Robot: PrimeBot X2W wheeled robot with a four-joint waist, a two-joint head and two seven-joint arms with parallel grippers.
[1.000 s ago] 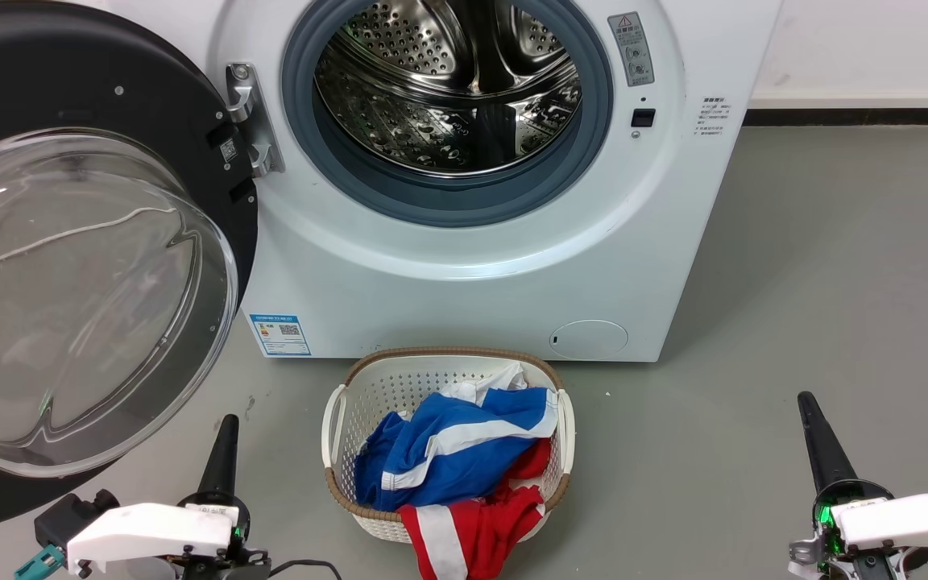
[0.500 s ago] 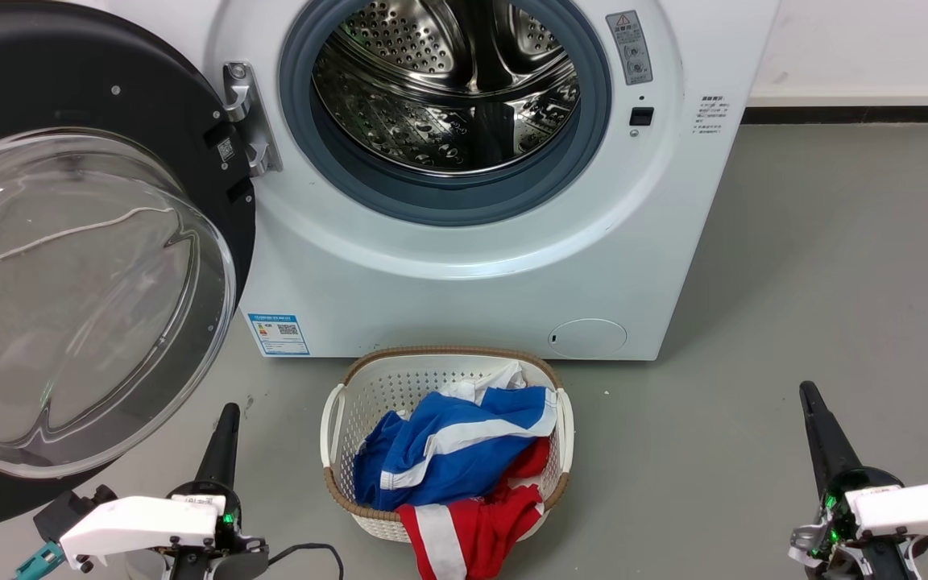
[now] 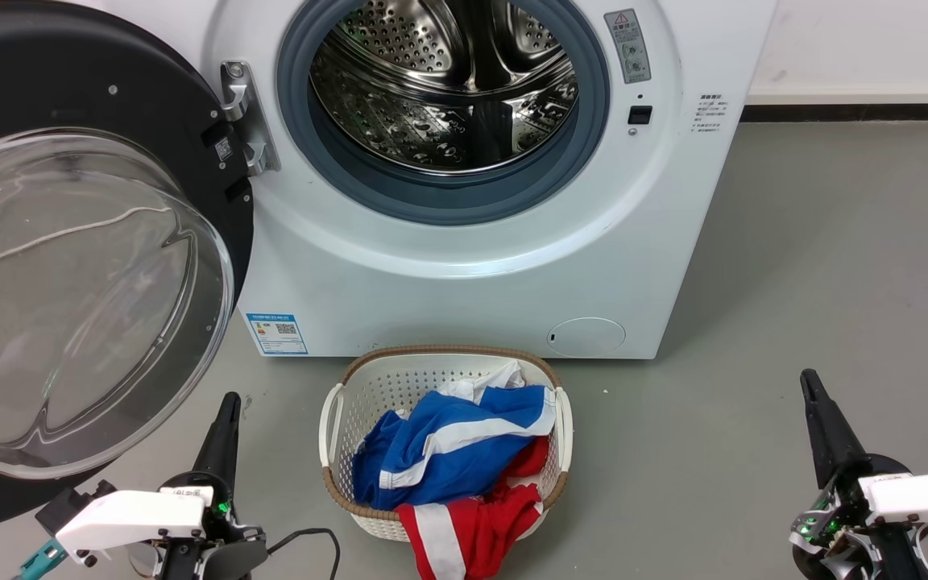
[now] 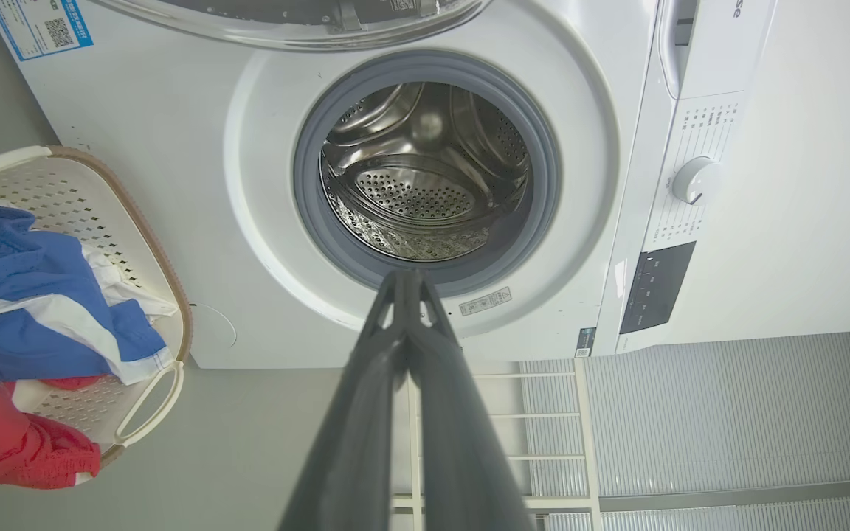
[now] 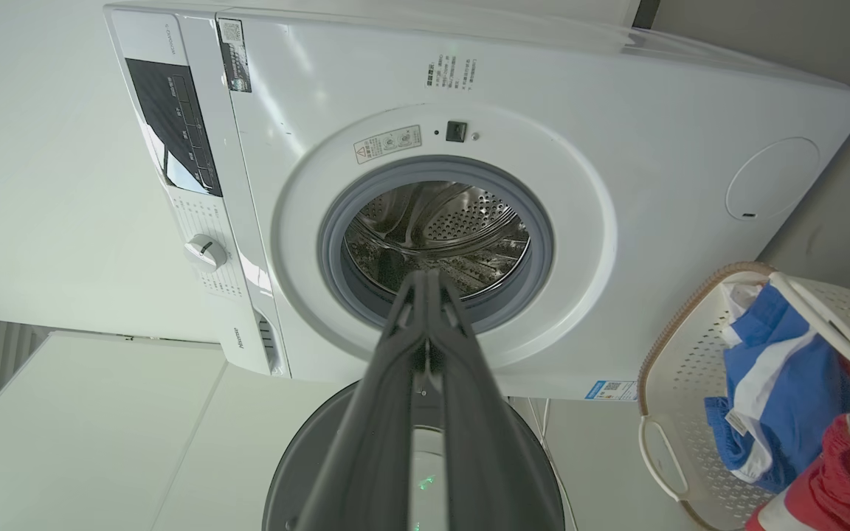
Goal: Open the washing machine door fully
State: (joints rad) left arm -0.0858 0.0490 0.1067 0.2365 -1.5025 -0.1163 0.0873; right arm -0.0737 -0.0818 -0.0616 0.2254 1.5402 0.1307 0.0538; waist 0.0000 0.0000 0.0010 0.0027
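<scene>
The basket (image 3: 367, 395) holds blue, white and red clothes (image 3: 448, 451). The left claw (image 3: 229, 403) and right claw (image 3: 809, 380) point up, both pinched together.

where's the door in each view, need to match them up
head view: door on the left side, swung open.
left wrist view: door along the top edge, just its glass rim.
right wrist view: door at bottom centre, behind the right gripper.
Shared landmark: the drum, next to the door in all three.
</scene>
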